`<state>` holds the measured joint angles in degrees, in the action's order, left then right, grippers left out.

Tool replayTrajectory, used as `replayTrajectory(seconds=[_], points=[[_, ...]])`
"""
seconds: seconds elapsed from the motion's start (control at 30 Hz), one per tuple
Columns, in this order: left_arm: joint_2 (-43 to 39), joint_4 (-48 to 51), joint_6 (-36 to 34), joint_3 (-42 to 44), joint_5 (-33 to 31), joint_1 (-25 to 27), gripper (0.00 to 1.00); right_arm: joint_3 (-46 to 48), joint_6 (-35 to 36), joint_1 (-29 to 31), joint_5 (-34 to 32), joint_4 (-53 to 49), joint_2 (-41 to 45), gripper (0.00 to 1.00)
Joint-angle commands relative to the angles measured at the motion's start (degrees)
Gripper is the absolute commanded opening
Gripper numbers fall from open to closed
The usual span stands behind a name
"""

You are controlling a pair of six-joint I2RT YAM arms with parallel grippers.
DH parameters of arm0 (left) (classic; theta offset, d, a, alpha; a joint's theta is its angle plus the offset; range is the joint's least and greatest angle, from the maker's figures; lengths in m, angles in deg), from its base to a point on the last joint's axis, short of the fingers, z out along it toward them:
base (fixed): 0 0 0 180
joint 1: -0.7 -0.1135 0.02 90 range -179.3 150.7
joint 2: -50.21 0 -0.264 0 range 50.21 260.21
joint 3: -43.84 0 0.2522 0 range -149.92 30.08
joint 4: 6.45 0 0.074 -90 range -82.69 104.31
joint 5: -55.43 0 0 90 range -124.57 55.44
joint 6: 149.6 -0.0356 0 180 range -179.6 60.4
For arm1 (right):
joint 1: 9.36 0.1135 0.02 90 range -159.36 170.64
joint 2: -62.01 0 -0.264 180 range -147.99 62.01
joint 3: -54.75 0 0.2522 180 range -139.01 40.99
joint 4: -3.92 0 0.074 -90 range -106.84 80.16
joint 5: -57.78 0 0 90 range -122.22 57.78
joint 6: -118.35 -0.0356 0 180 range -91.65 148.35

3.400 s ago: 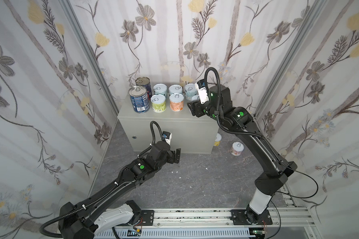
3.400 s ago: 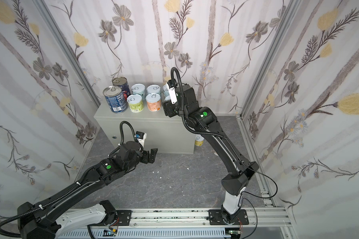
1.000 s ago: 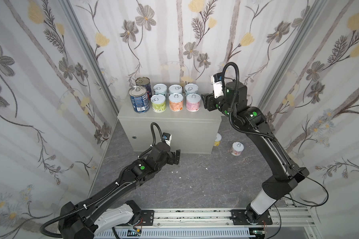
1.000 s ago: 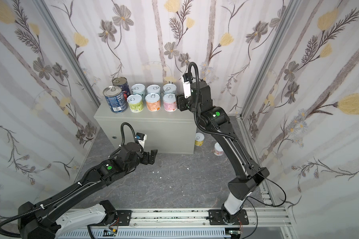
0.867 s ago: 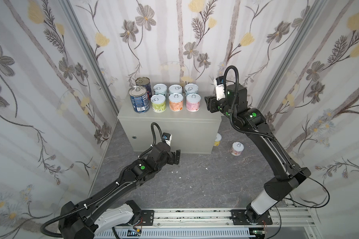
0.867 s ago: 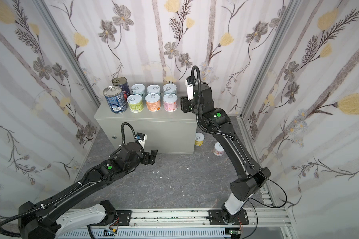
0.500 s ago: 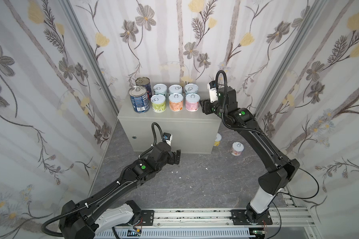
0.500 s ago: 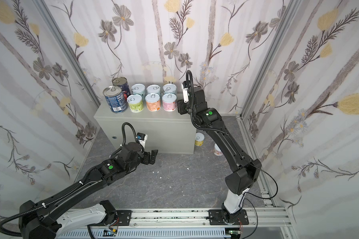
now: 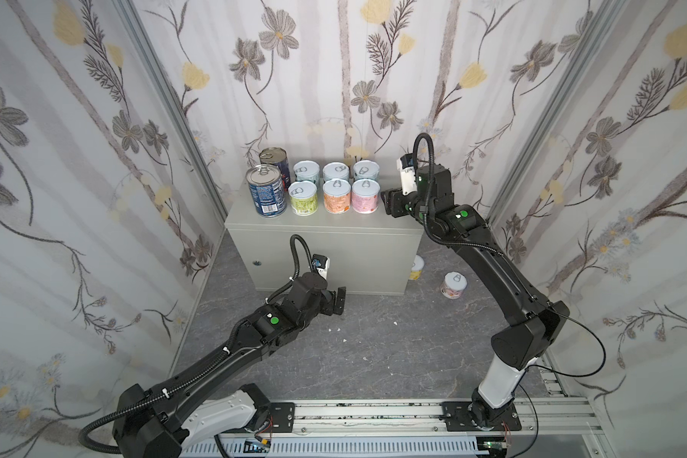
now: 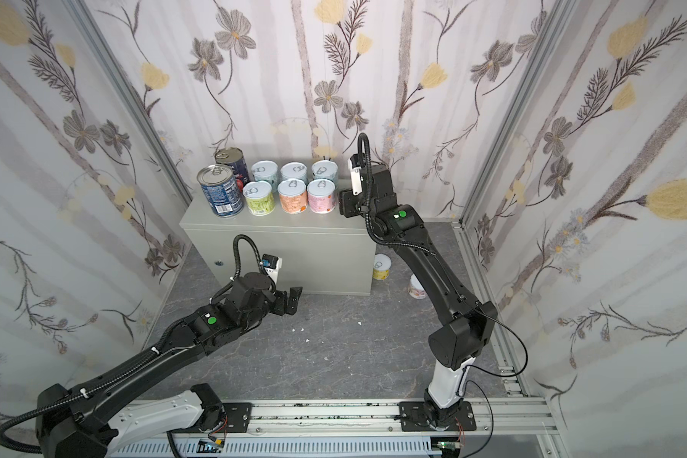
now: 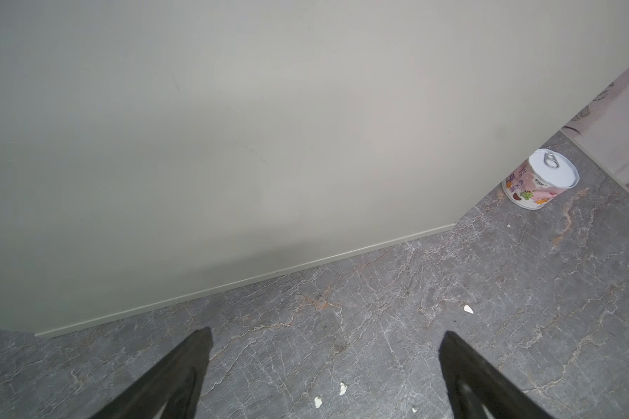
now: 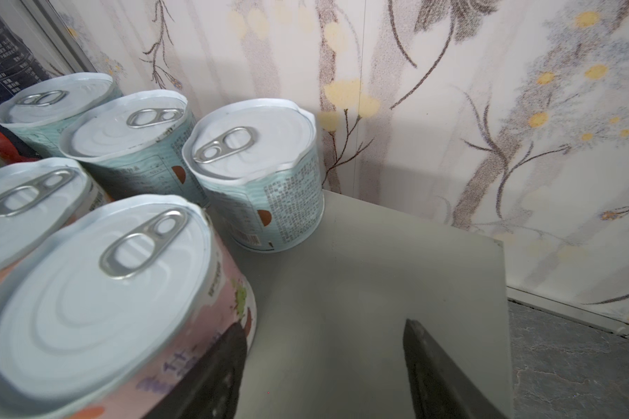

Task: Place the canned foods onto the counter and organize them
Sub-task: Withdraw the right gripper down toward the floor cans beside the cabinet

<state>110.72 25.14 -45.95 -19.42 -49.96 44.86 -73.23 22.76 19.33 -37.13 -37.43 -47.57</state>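
The grey counter [image 9: 322, 246] [image 10: 278, 253] carries two tall blue cans [image 9: 265, 194] and two rows of short cans. The pink can [image 9: 365, 195] [image 12: 99, 301] ends the front row. My right gripper [image 9: 387, 202] [image 12: 324, 362] hovers just right of it above the counter top, open and empty, with one finger [image 12: 211, 377] close against the pink can's side. On the floor to the right of the counter stand a yellow can [image 9: 416, 269] and a pink-and-white can [image 9: 454, 284] [image 11: 540, 179]. My left gripper [image 9: 336, 301] [image 11: 324, 348] is open and empty, low before the counter's front.
Flowered walls close in on three sides, right behind the counter [image 12: 414, 109]. The right end of the counter top [image 12: 396, 275] is bare. Small white crumbs [image 11: 342, 388] lie on the grey marble floor [image 9: 373, 349]. A rail [image 9: 373, 416] runs along the front.
My right gripper drew away to the right after leaving the pink can, then came back left beside it, and its jaws have narrowed slightly. The left arm has not moved.
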Motion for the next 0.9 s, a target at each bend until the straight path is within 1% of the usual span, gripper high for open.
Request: replayTrajectory(seconds=[0.0,0.17,0.27,0.33,0.4,0.47,0.53,0.7,0.8,0.87], points=[[-0.13,-1.56,-0.25,-0.08,-0.6,-0.02,1.0,1.39,-0.38,-0.82,-0.98,2.19,3.23,0.74],[0.05,-1.56,-0.11,-0.12,-0.33,-0.04,1.0,8.88,-0.93,-3.6,-3.12,3.77,10.48,0.8],[0.29,-1.56,0.02,-0.16,-0.03,-0.04,1.0,16.65,-2.67,-6.79,-3.99,6.12,15.92,0.86],[0.52,-1.56,-0.02,-0.23,0.18,-0.04,1.0,22.71,-4.27,-10.02,-3.72,8.19,20.03,0.92],[0.7,-1.57,0.07,-0.25,0.45,-0.04,1.0,28.15,-5.56,-12.9,-3.4,9.81,22.81,0.94],[0.88,-1.56,0.13,-0.24,0.62,-0.04,1.0,33.38,-6.48,-15.47,-3.66,11.43,25.03,1.0],[1.06,-1.56,0.15,-0.29,0.81,-0.04,1.0,39.1,-7.77,-17.87,-3.23,13.9,27.02,1.0],[1.25,-1.56,0.07,-0.16,1.07,-0.04,1.0,50.4,-11.79,-22.66,-3.56,19.33,28.51,1.0],[1.36,-1.56,0.07,-0.21,1.1,-0.03,1.0,53.43,-14.43,-24.22,-5.3,20.12,26.04,1.0],[1.53,-1.56,0.02,-0.23,1.11,-0.04,1.0,54.2,-14.99,-24.73,-6.0,19.97,23.67,1.0]])
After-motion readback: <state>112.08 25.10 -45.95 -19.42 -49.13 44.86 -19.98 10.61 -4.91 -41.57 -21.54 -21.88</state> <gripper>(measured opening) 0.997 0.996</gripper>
